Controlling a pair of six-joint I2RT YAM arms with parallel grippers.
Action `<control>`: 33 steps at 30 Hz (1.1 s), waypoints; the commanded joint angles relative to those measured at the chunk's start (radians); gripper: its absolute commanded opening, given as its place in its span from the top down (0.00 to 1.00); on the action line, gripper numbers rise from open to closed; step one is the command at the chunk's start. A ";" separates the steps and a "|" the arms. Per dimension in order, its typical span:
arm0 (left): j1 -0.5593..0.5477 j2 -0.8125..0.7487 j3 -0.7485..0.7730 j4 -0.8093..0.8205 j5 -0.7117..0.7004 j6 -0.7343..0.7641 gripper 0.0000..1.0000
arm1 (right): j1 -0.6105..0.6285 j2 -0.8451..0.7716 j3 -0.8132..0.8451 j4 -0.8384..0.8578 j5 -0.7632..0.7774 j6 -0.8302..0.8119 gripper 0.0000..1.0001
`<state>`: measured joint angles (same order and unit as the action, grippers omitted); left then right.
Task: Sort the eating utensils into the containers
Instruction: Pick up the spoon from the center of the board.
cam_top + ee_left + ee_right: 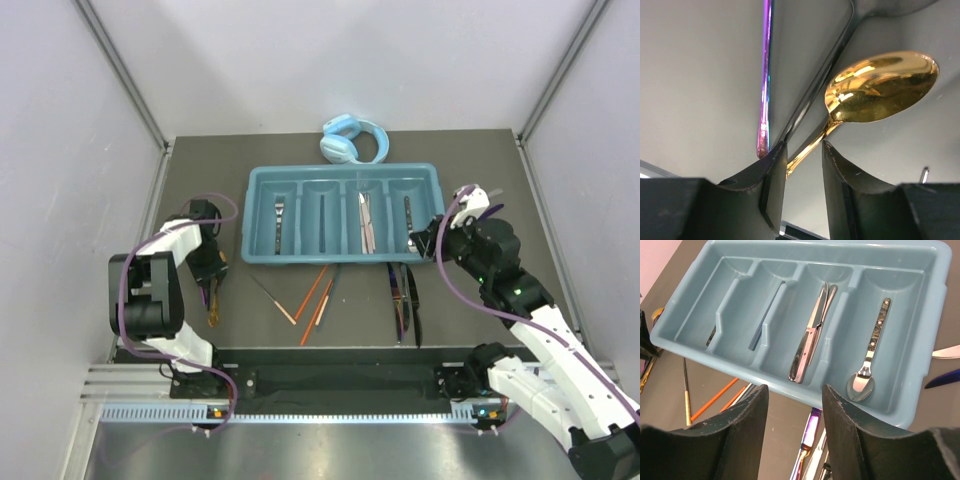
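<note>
The teal tray [255, 215] holds a fork [279, 215] in its left compartment, knives [807, 350] in the third, and a silver spoon [866, 380] in the right one. My left gripper [212, 280] is left of the tray. Its jaws stand open [804, 165] around the thin handle of a gold spoon [880, 87], which lies against the left finger [775, 180]. My right gripper [792, 405] hovers open and empty over the tray's near right rim [830, 400]. Orange chopsticks [315, 295] and dark and purple knives [404, 300] lie in front of the tray.
Light blue headphones [352, 140] sit behind the tray. A purple rod [765, 75] and a dark slim utensil [815, 85] lie beside the gold spoon. A thin stick [272, 297] lies left of the chopsticks. Grey walls close in both sides.
</note>
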<state>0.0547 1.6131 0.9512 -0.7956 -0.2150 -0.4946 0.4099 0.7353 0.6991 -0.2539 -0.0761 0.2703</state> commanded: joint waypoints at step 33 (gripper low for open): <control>-0.003 0.140 0.026 0.022 0.175 0.030 1.00 | -0.013 0.006 -0.012 0.053 -0.034 -0.005 0.52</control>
<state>0.0521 1.7107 1.0187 -0.8352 -0.1265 -0.4469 0.4091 0.7532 0.6930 -0.2489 -0.1001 0.2699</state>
